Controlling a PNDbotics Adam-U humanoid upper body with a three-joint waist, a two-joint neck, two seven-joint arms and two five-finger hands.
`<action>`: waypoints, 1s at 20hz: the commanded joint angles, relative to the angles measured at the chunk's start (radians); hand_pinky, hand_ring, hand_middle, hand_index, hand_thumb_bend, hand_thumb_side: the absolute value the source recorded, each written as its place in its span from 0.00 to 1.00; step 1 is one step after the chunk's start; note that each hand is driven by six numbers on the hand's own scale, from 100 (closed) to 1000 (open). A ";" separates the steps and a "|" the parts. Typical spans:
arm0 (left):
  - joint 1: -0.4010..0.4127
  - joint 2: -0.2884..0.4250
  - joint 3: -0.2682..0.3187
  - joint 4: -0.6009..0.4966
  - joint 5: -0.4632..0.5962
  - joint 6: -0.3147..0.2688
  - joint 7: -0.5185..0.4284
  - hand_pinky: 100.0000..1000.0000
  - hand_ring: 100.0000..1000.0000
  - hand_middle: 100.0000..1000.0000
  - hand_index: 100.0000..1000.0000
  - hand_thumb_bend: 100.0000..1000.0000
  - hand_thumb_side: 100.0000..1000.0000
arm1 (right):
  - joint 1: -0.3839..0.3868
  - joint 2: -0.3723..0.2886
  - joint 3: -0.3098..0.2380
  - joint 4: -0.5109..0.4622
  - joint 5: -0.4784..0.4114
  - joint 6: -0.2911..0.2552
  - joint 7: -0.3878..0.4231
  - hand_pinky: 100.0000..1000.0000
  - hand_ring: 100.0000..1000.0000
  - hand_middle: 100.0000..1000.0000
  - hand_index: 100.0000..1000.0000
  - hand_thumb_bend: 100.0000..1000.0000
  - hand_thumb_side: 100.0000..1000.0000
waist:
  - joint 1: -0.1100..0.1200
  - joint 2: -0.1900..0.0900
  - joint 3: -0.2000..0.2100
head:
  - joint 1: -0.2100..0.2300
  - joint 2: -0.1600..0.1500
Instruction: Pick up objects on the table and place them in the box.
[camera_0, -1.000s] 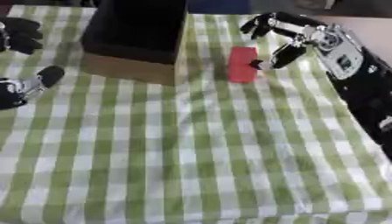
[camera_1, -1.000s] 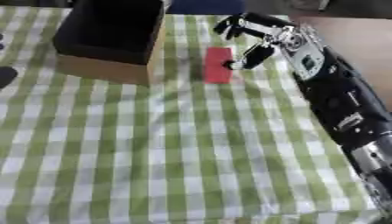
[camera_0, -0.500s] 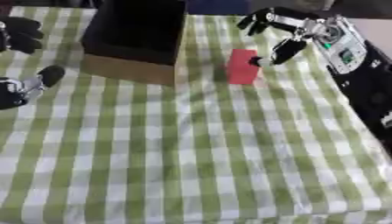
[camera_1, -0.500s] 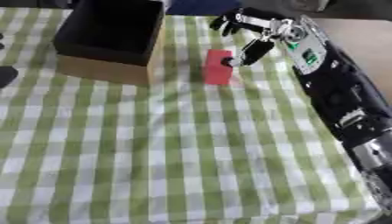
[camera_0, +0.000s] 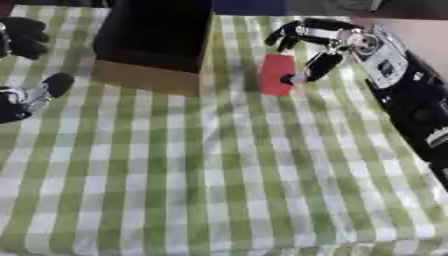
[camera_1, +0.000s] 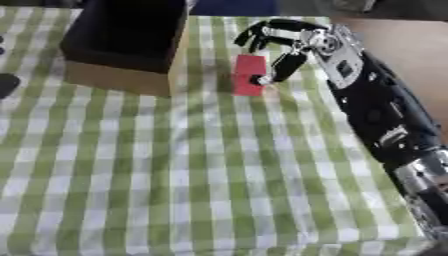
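A red block (camera_0: 276, 75) stands on the green-and-white checked cloth, just right of the box (camera_0: 149, 79). The box is brown cardboard with a dark inside and is at the back of the table. My right hand (camera_0: 325, 41) comes in from the right. Its curled fingers (camera_0: 282, 36) arch over the block's far end and its thumb (camera_0: 308, 71) touches the block's right side. The block still rests on the cloth. My left hand (camera_0: 24, 96) lies at the left edge, fingers relaxed, apart from everything.
My right forearm (camera_1: 385, 115) lies along the table's right side. The cloth (camera_0: 219, 175) stretches bare toward the near edge. The table's right edge and a brown floor show at the upper right.
My right hand has moved slightly left, still curled over the red block, thumb still at its side. The block and the left hand have stayed where they were.
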 joint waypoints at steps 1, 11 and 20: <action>-0.011 0.008 0.006 -0.012 0.005 -0.001 -0.002 0.66 0.64 0.62 0.78 0.55 0.40 | -0.027 -0.004 -0.005 0.007 0.017 0.000 0.010 0.79 0.77 0.82 0.90 0.32 0.00 | 0.006 -0.019 0.002 | -0.003 0.005; -0.011 0.008 0.006 -0.012 0.006 -0.002 -0.003 0.66 0.64 0.62 0.78 0.55 0.40 | -0.015 0.011 -0.014 0.049 0.082 -0.006 -0.002 0.77 0.69 0.70 0.83 0.28 0.00 | 0.005 -0.017 0.007 | -0.005 0.005; -0.012 0.009 0.006 -0.014 0.006 -0.002 -0.002 0.66 0.64 0.62 0.78 0.54 0.40 | -0.033 -0.030 -0.012 -0.036 0.026 -0.030 -0.077 0.76 0.65 0.62 0.80 0.23 0.00 | 0.002 -0.021 0.008 | -0.001 0.005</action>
